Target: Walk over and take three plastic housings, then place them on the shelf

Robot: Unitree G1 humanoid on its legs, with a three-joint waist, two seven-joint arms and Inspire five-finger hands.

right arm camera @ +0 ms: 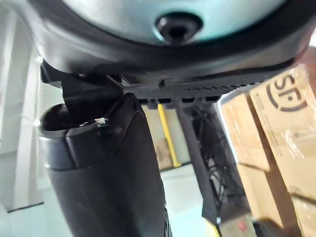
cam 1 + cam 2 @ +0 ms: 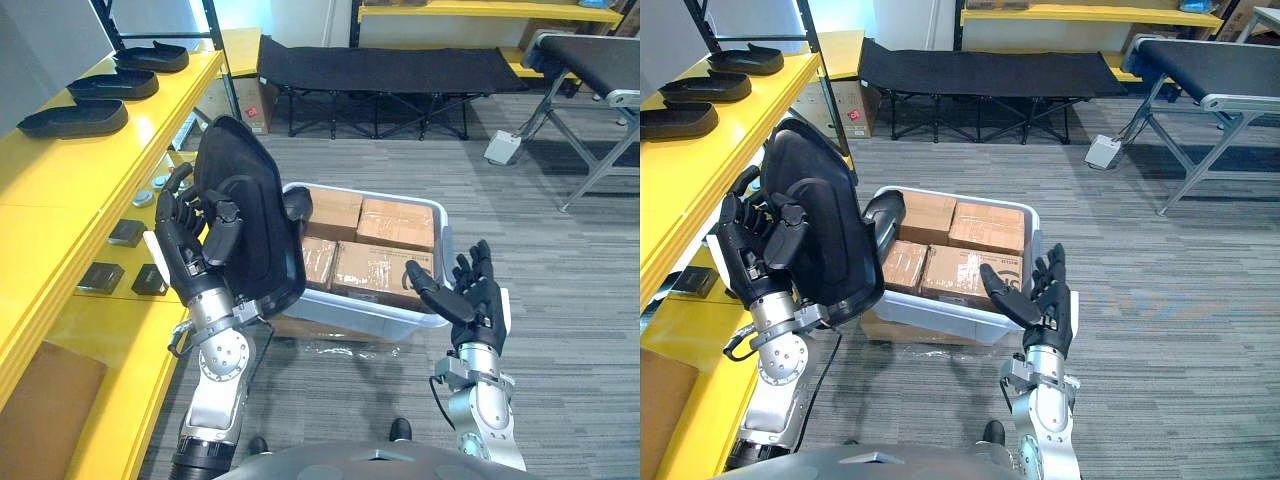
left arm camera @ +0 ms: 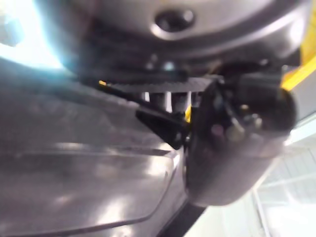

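The left hand (image 2: 186, 246) holds a large black plastic housing (image 2: 258, 215) upright, with its fingers curled against the shell's back and its thumb hooked over the inner rim. The held housing hangs just beside the long yellow shelf (image 2: 60, 185) and in front of the near left corner of a white plastic bin (image 2: 345, 312). The bin stands on the grey carpet floor (image 2: 560, 300) and is packed with taped brown cardboard boxes (image 2: 395, 222).

Three more shallow black plastic shells (image 2: 72, 118) lie in a row on the shelf's upper board, well apart from the held one. A few small dark square parts (image 2: 126, 232) lie on the lower board near the left hand.

The right hand (image 2: 472, 296) hovers by the bin's near right corner with its palm turned inward and its fingers straight and spread wide, holding nothing.
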